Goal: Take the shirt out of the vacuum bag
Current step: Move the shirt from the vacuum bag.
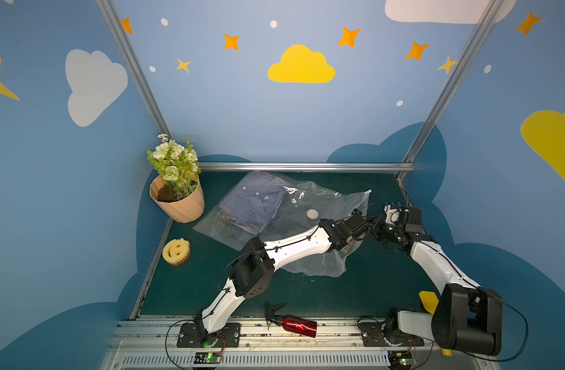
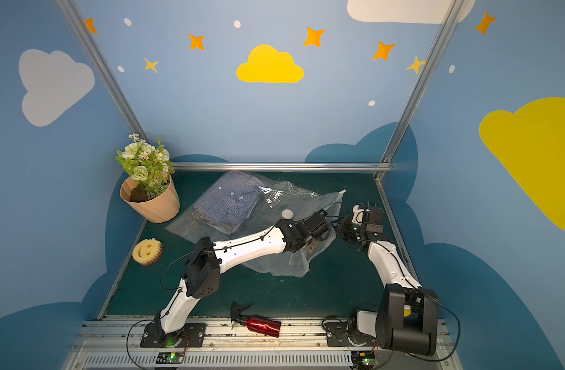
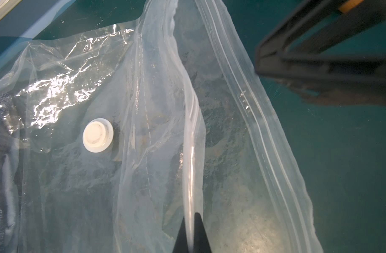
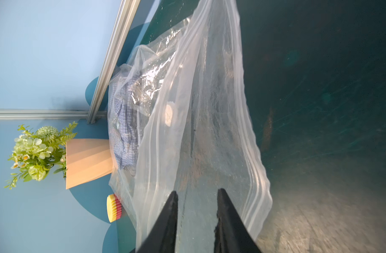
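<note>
Closest to the lens on my left wrist are the dark tips of my left pincer (image 3: 191, 216), pressed together on a raised fold of the vacuum bag (image 3: 157, 109), whose thickened rim runs straight into them. The bag is clear and crinkly, glaring white where light catches its creases. It lies on the dark green tabletop (image 1: 354, 288) in the middle of both top views, reaching from just beside the flower pot (image 1: 178, 205) at the left across to my two wrists right of centre. Its round white valve (image 3: 98, 135) sits flat on the upper face, near my left wrist. The zip-seal edge (image 3: 259, 122) shows as parallel ridges along the loose lower lip, parted from the fold I pinch, so the mouth stands open there. A small white slider (image 1: 368, 191) marks the bag's upper right corner in a top view. The blue checked shirt (image 1: 255, 201) is inside, bunched at the bag's upper left end. My right pincer (image 4: 197, 191) has its tips spread, with the bag's film showing in the gap; whether they touch it I cannot tell.
</note>
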Robot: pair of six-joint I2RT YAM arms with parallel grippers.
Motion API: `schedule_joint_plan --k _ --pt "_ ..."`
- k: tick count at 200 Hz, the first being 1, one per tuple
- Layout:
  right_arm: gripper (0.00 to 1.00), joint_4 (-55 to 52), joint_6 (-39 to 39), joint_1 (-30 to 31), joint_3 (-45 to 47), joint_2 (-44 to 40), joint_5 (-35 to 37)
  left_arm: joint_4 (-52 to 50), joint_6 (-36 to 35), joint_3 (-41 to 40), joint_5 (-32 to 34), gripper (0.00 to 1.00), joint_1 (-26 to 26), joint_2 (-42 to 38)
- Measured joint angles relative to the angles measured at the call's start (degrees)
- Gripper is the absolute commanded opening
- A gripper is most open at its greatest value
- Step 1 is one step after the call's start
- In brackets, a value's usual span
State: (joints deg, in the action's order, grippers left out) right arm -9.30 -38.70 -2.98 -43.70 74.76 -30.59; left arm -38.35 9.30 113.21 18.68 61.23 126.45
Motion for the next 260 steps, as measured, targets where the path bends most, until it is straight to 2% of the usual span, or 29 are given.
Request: schedule_joint_plan --k 86,129,183,236,260 --pt "0.32 14.0 -2.6 5.2 0.7 21.0 -4.4 0.2 0.4 -0.1 1.1 0.04 0.0 -1.0" --pt "0.35 15.9 -2.8 6.9 0.3 22.4 -3.7 -0.1 -1.0 4.3 1.9 0.04 0.0 -3.6" --pt "0.44 13.9 -1.4 9.1 -3.6 26.7 -1.3 -0.2 -4.3 9.7 5.0 0.04 1.1 -7.8" --pt "0.52 13.9 -3.3 14.3 -7.6 26.9 -1.6 -0.6 -5.5 10.3 5.5 0.04 2.9 -7.7" --pt "0.52 15.4 -4.9 16.8 -11.3 27.5 -2.5 -0.7 -5.6 10.3 5.7 0.04 3.0 -7.7"
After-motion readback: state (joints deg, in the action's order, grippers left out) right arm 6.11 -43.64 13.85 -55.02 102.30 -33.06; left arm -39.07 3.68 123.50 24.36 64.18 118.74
